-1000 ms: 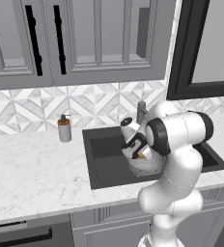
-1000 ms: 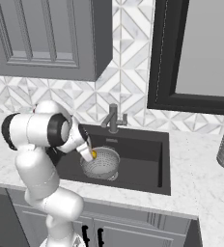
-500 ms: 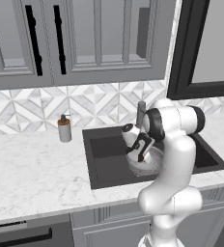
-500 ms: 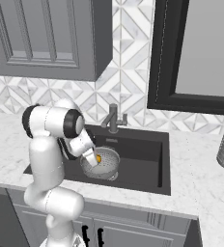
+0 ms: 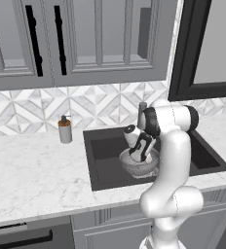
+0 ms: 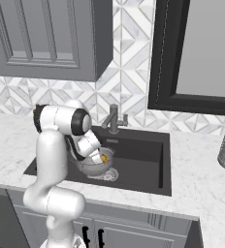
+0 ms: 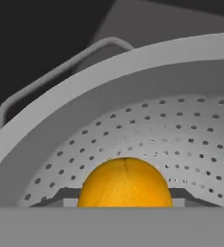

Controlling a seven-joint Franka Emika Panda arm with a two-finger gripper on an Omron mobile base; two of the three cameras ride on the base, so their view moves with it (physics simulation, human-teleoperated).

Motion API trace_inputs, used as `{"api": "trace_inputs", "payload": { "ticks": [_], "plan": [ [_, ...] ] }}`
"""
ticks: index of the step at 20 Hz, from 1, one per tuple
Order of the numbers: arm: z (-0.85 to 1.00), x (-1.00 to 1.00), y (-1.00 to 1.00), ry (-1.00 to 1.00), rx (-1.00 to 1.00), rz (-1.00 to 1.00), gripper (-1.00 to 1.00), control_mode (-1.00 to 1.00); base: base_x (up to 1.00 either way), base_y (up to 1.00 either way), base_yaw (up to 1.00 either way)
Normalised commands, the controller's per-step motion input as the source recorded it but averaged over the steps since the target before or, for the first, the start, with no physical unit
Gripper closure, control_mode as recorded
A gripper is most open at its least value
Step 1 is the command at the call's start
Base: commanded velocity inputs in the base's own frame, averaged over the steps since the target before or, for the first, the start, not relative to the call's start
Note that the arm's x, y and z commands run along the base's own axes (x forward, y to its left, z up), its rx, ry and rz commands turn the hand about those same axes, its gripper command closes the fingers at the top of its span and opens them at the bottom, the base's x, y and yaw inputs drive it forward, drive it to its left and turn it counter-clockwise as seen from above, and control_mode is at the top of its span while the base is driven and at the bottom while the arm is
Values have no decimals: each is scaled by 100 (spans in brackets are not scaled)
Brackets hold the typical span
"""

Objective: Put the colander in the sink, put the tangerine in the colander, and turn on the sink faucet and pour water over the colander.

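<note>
**Fruit at the colander, faucet still to do**

From my seat, the closest thing in the hand view is the tangerine [image 7: 125,182]: a smooth, bright orange ball with a faint seam over its top, sitting right between where my fingertips would be. Dark bits flank it on either side, but the tips themselves are cut off at the bottom, so I can't say whether the gripper [image 6: 101,157] is clamped on the fruit or has let it go. In the right base view the orange spot shows just at the end of the hand, inside the bowl's rim.

Around and behind the fruit is the colander [image 7: 191,130], silver-grey, dotted with holes across its inner wall, with a plain band below the rim and one thin looped handle showing at the upper left. It rests on the floor of the sink [image 5: 103,146], toward the front edge and near the middle, so I judge step one done. Step two is at its end: the fruit is within the bowl, though I can't confirm it's resting there.

Farther back, at the sink's rear edge, stands the faucet [image 6: 114,119], dark grey, with no stream coming from it. Turning it on and wetting the colander is what remains, by my reckoning.
</note>
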Motion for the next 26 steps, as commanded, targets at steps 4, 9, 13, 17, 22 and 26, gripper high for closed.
{"api": "trace_inputs", "payload": {
  "ticks": [4,9,13,17,22,26],
  "plan": [
    [-12,-8,-7,0,0,0,-100,-100,0,0,0],
    [0,-29,-4,-3,0,0,-100,-100,0,0,0],
    [6,-27,-6,-11,0,0,-100,-100,0,0,0],
    [32,-27,0,-12,1,0,-100,-100,0,0,0],
    [82,-32,0,-13,9,0,-100,-100,0,0,0],
    [100,-27,13,-11,16,0,-100,-100,0,0,0]
  ]
}}
